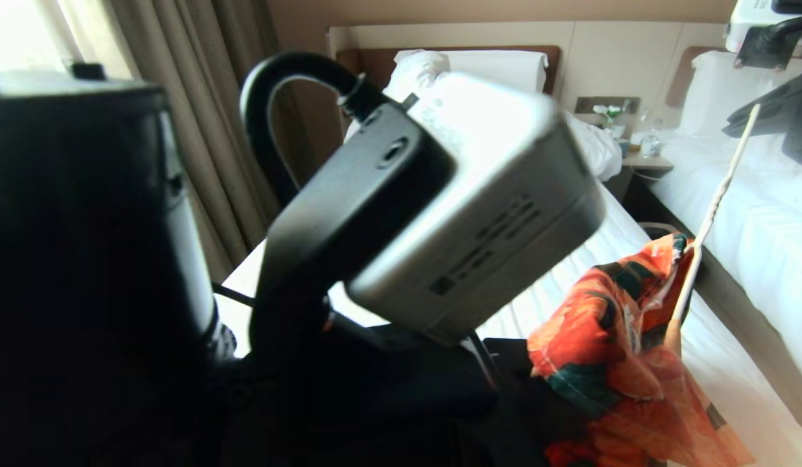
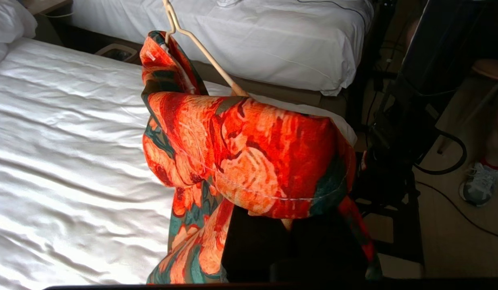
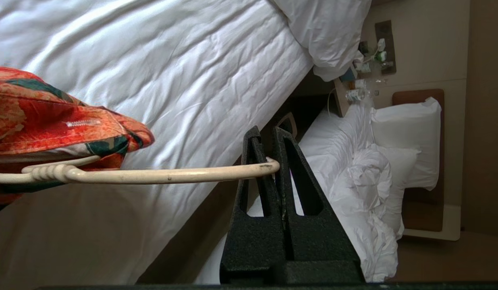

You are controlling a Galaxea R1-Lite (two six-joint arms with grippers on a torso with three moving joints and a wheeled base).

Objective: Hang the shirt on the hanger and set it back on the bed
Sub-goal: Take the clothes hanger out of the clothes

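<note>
- My right gripper [image 3: 269, 149] is clamped on the hook of the hanger [image 3: 160, 175]; the black fingers [image 3: 291, 169] stand pressed together, with the curved cream wire pinched between them near their tips.
- From that grip the hanger runs away from my fingers to its twisted neck, where the shirt [image 3: 51, 117] begins, so the fabric hangs clear of my right fingertips without touching them.
- In the head view the hanger [image 1: 712, 214] slants down from upper right to the shirt [image 1: 628, 350], which is bunched in the air above the bed [image 1: 570, 259].
- My left gripper is shut; its fingers are hidden beneath the shirt [image 2: 253, 157], which is draped right over them, so I cannot tell whether they pinch the cloth.
- From my left wrist, one arm of the hanger [image 2: 208, 56] slopes down into the shirt near the collar.
- The bed's white sheet [image 2: 71, 141] lies below the hanging shirt, and a second bed [image 2: 253, 36] stands across the gap beyond it.
- My left arm fills the near left of the head view.
</note>
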